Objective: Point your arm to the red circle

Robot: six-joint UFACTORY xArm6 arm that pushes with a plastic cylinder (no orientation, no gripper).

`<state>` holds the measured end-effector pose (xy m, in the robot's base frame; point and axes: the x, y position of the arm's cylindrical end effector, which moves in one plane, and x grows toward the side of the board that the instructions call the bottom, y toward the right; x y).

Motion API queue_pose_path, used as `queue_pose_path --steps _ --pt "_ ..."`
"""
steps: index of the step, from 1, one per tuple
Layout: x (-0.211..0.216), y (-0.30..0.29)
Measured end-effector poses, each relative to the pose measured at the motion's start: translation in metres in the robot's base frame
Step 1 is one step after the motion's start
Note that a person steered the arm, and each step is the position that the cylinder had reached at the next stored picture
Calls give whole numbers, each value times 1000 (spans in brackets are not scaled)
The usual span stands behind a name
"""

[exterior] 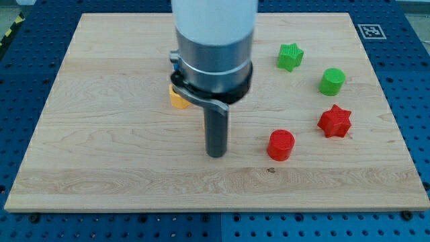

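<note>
One short push rightward was needed: my tip [216, 154], a bare rod holding nothing, stood near the red circle [281, 145].

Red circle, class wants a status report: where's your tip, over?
My tip down on board, the view's left of red circle, apart. Gap between clear. Yellow block behind arm, partly hidden.

1. This place looks like a robotics lab or a test bench, not a home.
2. A light wooden board [121, 168] lies on a blue metal table [20, 74] with a regular grid of holes.
3. A printed black-and-white marker [370, 31] sits at the board's corner, at the view's top right.
4. A yellow-black hazard stripe [10, 30] shows at the view's top left.
</note>
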<state>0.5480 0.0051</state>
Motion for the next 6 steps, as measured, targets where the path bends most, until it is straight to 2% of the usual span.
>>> queue_pose_path --steps 3,4,5,6 --pt "45 135" --pt "38 161" --pt "18 163" --pt "17 163"
